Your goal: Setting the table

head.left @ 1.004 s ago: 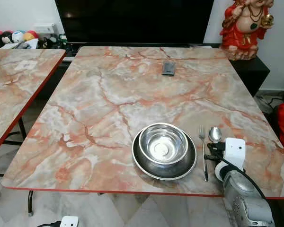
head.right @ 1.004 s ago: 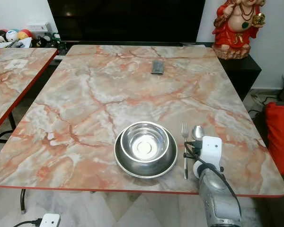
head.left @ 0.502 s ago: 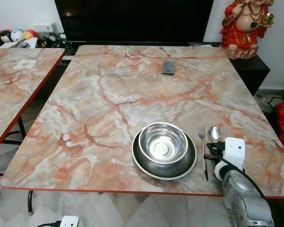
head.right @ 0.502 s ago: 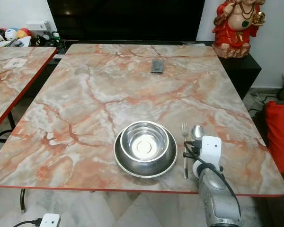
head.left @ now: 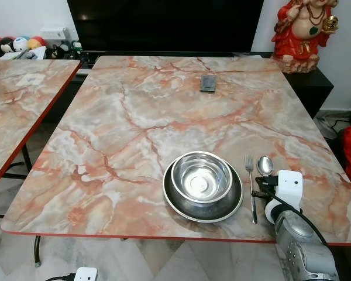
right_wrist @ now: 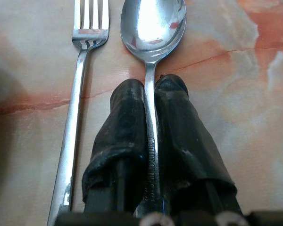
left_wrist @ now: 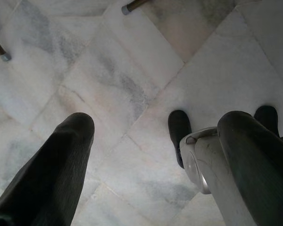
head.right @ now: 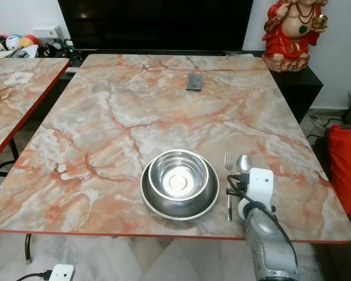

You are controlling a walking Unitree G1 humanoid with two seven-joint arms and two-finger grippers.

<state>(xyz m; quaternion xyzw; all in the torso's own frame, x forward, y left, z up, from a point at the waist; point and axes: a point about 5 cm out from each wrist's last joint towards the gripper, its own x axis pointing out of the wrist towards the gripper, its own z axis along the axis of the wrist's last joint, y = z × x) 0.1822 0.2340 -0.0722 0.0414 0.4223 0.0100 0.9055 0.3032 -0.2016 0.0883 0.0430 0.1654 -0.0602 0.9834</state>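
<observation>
A steel bowl (head.left: pixel 202 177) sits inside a wider steel plate (head.left: pixel 178 202) near the front edge of the marble table (head.left: pixel 134 117). Right of the plate lies a fork (head.left: pixel 251 184), and beside it a spoon (head.left: pixel 265 166). My right gripper (right_wrist: pixel 150 84) is shut on the spoon's handle, with the spoon's bowl (right_wrist: pixel 152 26) lying on the tabletop ahead of the fingers (right_wrist: pixel 127 122). The fork (right_wrist: pixel 78 103) lies parallel just beside them. My left gripper (left_wrist: pixel 155 127) hangs open over the tiled floor with nothing in it.
A small dark remote (head.left: pixel 208 84) lies at the table's far middle. A red and gold statue (head.left: pixel 304 32) stands on a dark cabinet at the back right. A second marble table (head.left: pixel 17 99) stands to the left. A red cushion (head.right: pixel 345 170) is on the right.
</observation>
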